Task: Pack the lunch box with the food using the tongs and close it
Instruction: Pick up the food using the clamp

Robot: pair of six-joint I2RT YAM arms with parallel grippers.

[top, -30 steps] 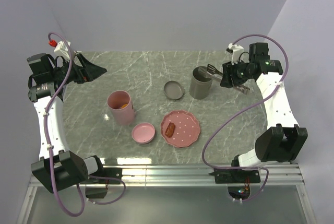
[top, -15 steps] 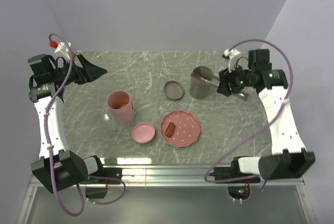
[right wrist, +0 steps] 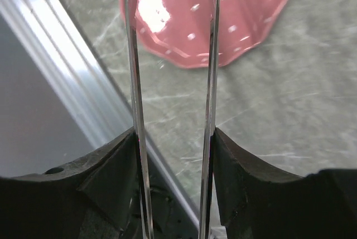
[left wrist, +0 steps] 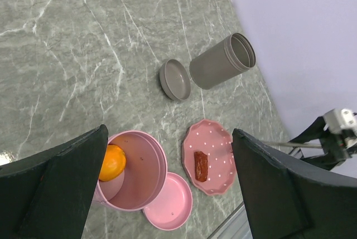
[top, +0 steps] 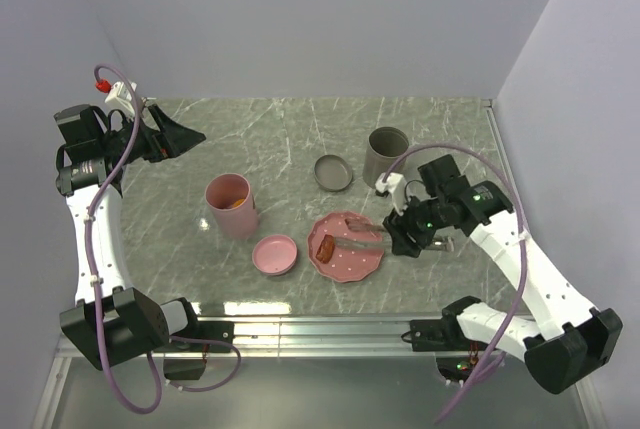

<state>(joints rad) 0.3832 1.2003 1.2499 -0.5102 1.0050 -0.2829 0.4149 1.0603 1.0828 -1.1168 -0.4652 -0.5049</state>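
Note:
The pink round lunch box (top: 238,219) (left wrist: 146,155) stands open left of centre with an orange slice of food (left wrist: 112,162) inside. Its pink lid (top: 275,255) (left wrist: 168,203) lies beside it. One reddish-brown sausage bit (top: 327,246) (left wrist: 201,165) lies on the pink scalloped plate (top: 360,261) (left wrist: 221,143) (right wrist: 223,27). My right gripper (top: 398,234) (right wrist: 174,155) holds the tongs (top: 362,237) (right wrist: 134,83) part open, both thin arms apart; they reach left over the plate, the tips just right of the sausage. My left gripper (top: 186,135) (left wrist: 170,133) hangs wide open at the back left, holding nothing.
An open grey canister (top: 385,156) (left wrist: 222,62) stands at the back right, with its grey lid (top: 333,172) (left wrist: 174,79) lying to its left. The table's metal front rail (top: 340,329) (right wrist: 72,77) runs just below the plate.
My right arm has moved the tongs away from above the grey canister and swung forward and left, bringing them over the pink plate. The left arm has stayed put.

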